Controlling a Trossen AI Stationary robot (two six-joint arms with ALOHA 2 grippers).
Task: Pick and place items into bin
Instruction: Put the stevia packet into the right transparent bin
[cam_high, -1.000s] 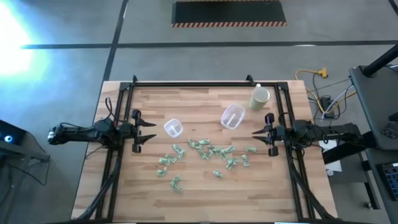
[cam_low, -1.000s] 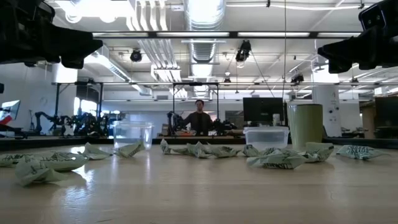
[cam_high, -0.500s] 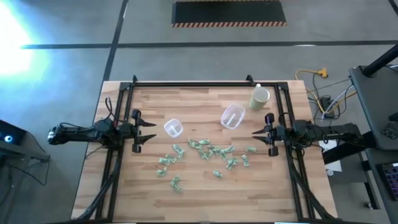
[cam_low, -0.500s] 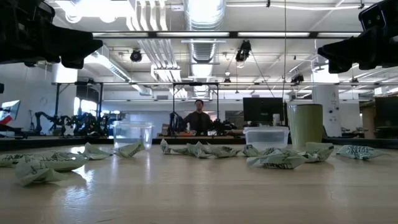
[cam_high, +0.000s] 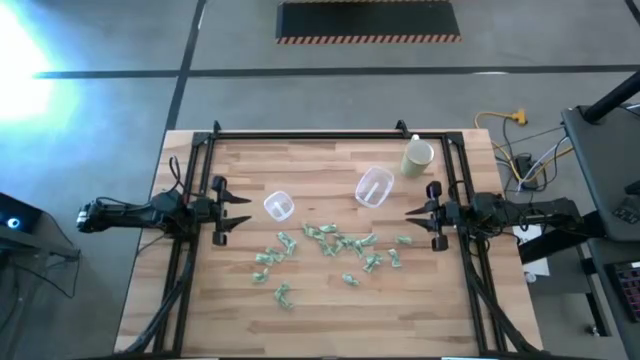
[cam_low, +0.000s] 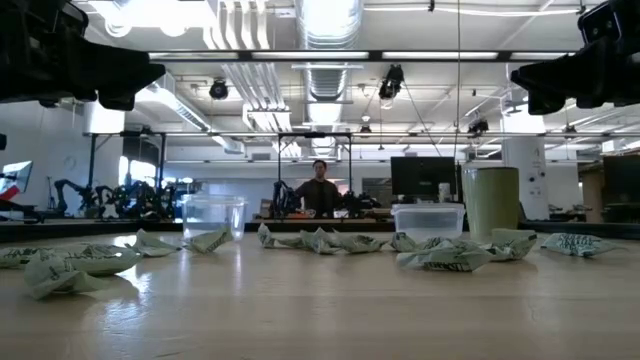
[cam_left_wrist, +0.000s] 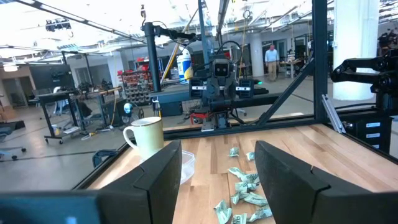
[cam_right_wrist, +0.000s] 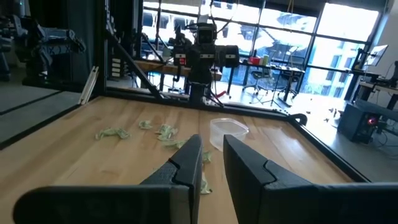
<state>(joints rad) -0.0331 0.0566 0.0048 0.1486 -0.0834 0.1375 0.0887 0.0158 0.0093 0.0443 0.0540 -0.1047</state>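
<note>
The items (cam_high: 335, 245) are small crumpled pale green and white wrapped pieces, scattered loosely across the middle of the wooden tabletop (cam_high: 320, 320), near two clear plastic tubs (cam_high: 278, 206) and well apart from a cream cup (cam_high: 417, 158). The left hand (cam_high: 232, 211) hovers at the left edge, fingers apart and empty. The right hand (cam_high: 415, 217) hovers at the right edge, fingers nearly together, holding nothing.
</note>
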